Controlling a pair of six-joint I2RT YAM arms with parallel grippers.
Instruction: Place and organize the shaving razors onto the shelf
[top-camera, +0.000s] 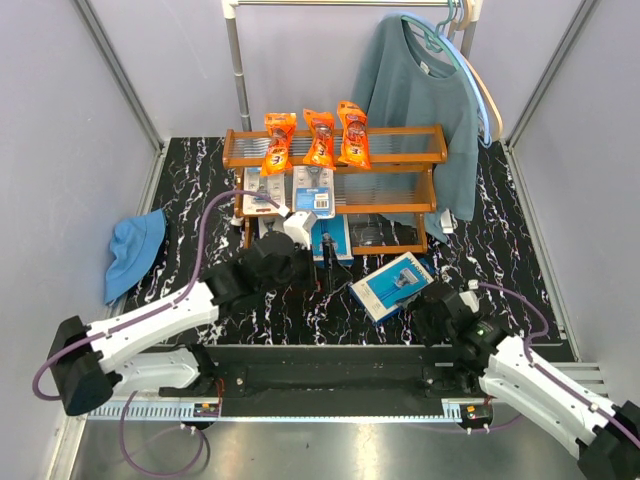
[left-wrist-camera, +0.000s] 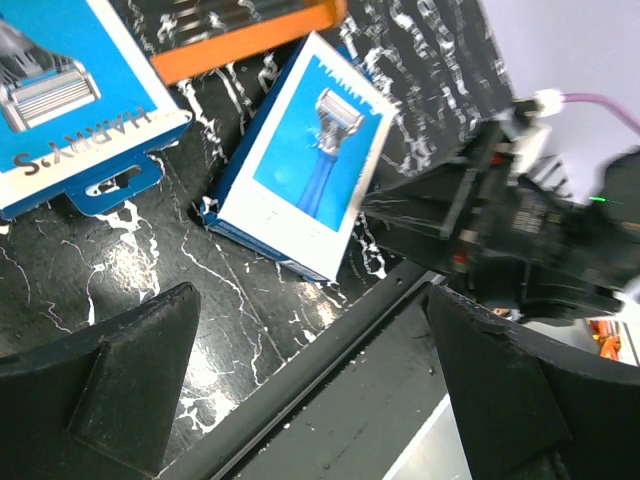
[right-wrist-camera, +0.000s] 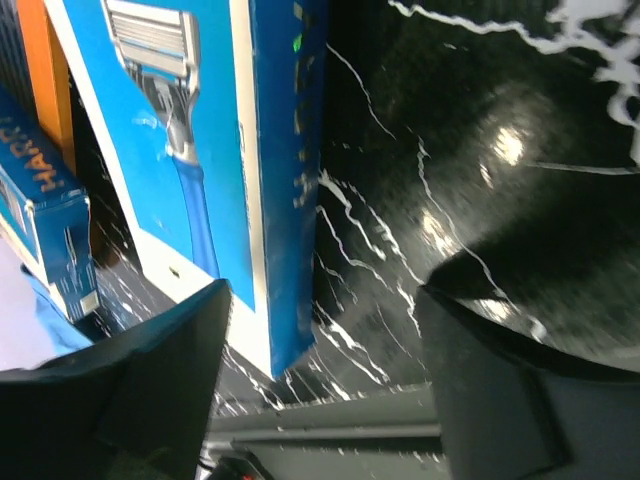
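Observation:
The shelf stands at the back with three orange bags of shaving razors on its top tier and two blister cards on the middle one. A blue razor box leans at its foot. Another flat blue box lies on the table; the right wrist view shows it as the blue box, its near corner between the fingers of my right gripper, which is open and not touching it. My left gripper hangs open and empty over the table's near edge, left of that box.
A blue cloth lies at the left. A teal sweater hangs from a metal rail behind the shelf's right end. A black rail runs along the near edge. A Harry's box lies by the shelf's orange frame.

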